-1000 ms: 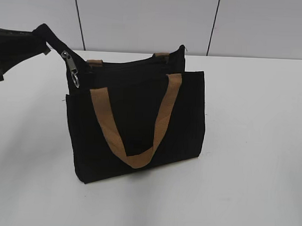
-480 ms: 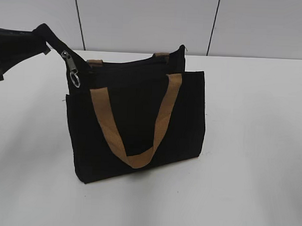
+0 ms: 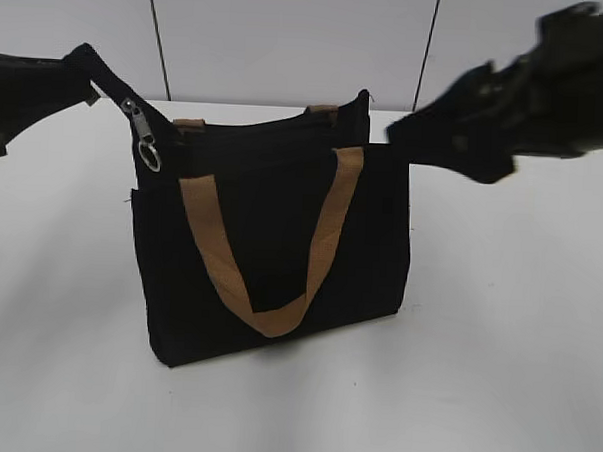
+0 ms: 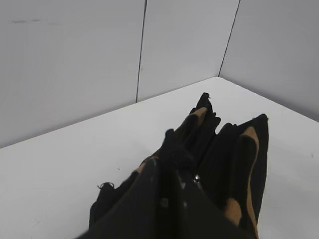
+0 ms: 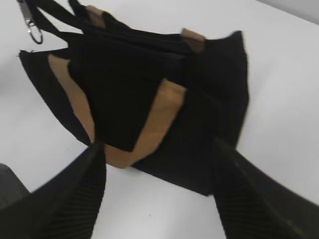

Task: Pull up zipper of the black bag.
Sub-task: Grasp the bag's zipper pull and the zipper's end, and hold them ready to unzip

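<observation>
With the left hand pinching the black bag corner beside the zipper, the wide-open right hand risks nudging the bag over.

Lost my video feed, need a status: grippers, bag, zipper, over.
Left gripper shut on black bag end tab. Right gripper open, fingers apart, above bag. Zipper at left end, untouched. Nothing blocking.
</observation>
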{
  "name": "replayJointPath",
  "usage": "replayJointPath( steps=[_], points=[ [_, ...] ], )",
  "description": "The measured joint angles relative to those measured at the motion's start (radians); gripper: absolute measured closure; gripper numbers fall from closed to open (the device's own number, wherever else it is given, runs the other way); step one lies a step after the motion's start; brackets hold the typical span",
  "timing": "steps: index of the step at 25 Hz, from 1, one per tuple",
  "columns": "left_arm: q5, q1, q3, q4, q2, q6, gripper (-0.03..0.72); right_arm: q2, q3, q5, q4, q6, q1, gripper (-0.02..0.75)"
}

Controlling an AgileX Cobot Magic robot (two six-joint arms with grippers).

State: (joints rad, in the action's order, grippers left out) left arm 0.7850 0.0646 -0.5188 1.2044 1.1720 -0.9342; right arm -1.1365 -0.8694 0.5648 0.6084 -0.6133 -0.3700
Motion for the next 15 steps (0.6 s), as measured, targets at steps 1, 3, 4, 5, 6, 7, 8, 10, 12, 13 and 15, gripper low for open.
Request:
replayJointPath(
  steps=[1, 3, 4, 5, 6, 7, 8, 10, 12, 13, 15],
  points=[
    [0.0, 0.0, 0.0, -0.005, 0.0, 0.0, 0.673, -0.048, -0.018, -0.024, 0.001, -0.001, -0.046, 0.232],
    [0.0, 0.0, 0.0, -0.011, 0.0, 0.0, 0.673, -0.132, -0.055, -0.069, 0.006, -0.002, -0.119, 0.232],
    [0.0, 0.0, 0.0, -0.012, 0.0, 0.0, 0.673, -0.175, -0.078, -0.082, 0.007, -0.002, -0.153, 0.232],
    [0.0, 0.0, 0.0, -0.013, 0.0, 0.0, 0.673, -0.216, -0.103, -0.095, 0.009, -0.002, -0.183, 0.232],
    [0.0, 0.0, 0.0, -0.013, 0.0, 0.0, 0.673, -0.248, -0.125, -0.103, 0.009, -0.002, -0.206, 0.232],
    [0.0, 0.0, 0.0, -0.013, 0.0, 0.0, 0.673, -0.283, -0.152, -0.107, 0.01, -0.002, -0.23, 0.232],
    [0.0, 0.0, 0.0, -0.013, 0.0, 0.0, 0.673, -0.315, -0.179, -0.112, 0.012, -0.002, -0.251, 0.232],
    [0.0, 0.0, 0.0, -0.013, 0.0, 0.0, 0.673, -0.365, -0.227, -0.124, 0.014, -0.002, -0.284, 0.232],
    [0.0, 0.0, 0.0, -0.013, 0.0, 0.0, 0.673, -0.414, -0.274, -0.14, 0.017, -0.002, -0.315, 0.232],
    [0.0, 0.0, 0.0, -0.013, 0.0, 0.0, 0.673, -0.434, -0.29, -0.148, 0.018, -0.002, -0.327, 0.234],
    [0.0, 0.0, 0.0, -0.013, 0.0, 0.0, 0.673, -0.48, -0.322, -0.157, 0.021, -0.002, -0.352, 0.241]
  ],
)
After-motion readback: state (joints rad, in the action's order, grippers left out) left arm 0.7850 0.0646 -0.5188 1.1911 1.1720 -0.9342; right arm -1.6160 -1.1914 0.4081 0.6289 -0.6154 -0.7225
